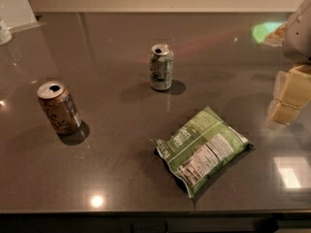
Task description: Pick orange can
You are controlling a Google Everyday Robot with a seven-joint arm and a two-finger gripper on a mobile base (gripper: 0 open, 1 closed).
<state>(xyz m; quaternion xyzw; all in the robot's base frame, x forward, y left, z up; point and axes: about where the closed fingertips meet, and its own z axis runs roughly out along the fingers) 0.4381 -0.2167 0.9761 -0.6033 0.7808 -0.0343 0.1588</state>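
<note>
Chip bag [201,149] front-centre; we see the upright orange can [59,107] near the left edge, well apart from the apparent gripper [291,93] at the right edge, whose openness we cannot tell.

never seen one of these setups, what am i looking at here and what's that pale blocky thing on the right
This is one picture from the only camera of a mobile robot with a single arm. Where the camera is mounted is not recorded, but it looks down onto a dark grey counter. The pale blocky thing at the right edge is the robot's gripper, the two-finger clamp at the end of its arm, over the counter's right side. Nothing shows in it. The orange can, which the robot is meant to pick up, stands at the left. A green-and-white can stands further back, near the middle. A green snack bag lies flat nearer the front, between the cans and the gripper. The gripper is far from the orange can.
</note>
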